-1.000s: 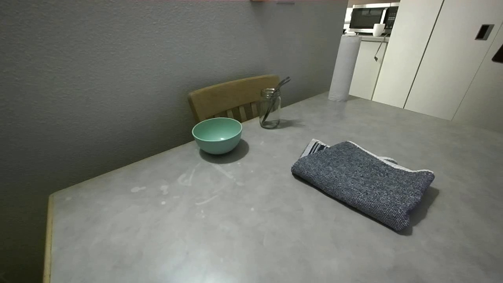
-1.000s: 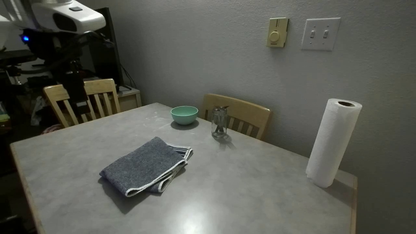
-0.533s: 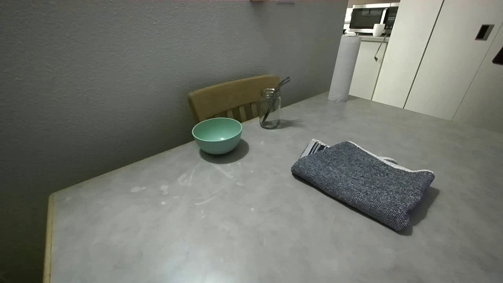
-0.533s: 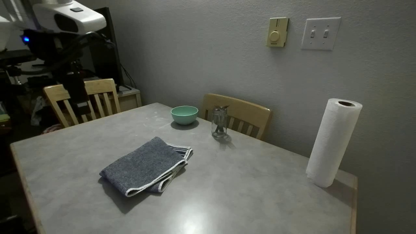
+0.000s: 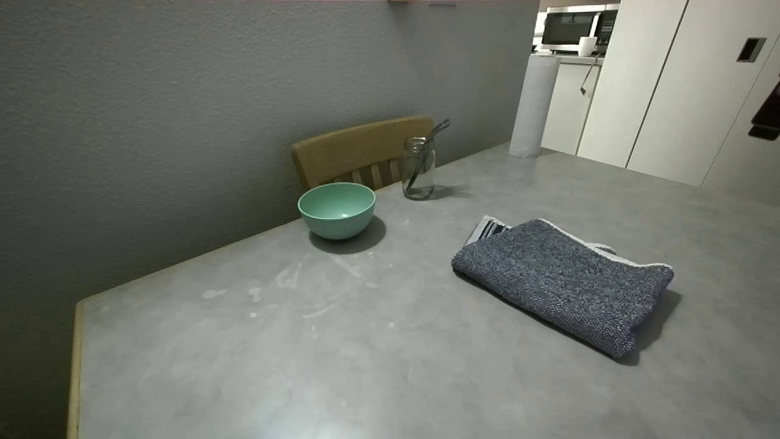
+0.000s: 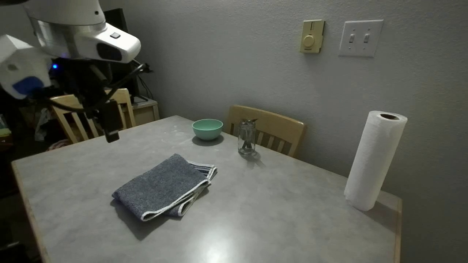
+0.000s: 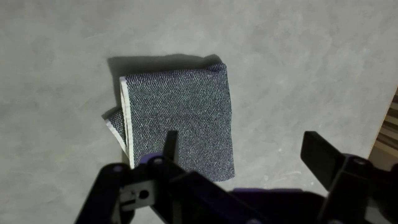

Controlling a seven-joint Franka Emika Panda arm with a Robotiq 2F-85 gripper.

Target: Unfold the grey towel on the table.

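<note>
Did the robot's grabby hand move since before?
Yes: in an exterior view, the gripper has moved right and down in the picture, against the chair behind it.

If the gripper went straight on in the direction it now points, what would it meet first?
Probably the grey towel: in the wrist view, the open gripper shows partly over the towel, partly over the table. Depth is unclear, so it might just miss the towel and meet the table.
</note>
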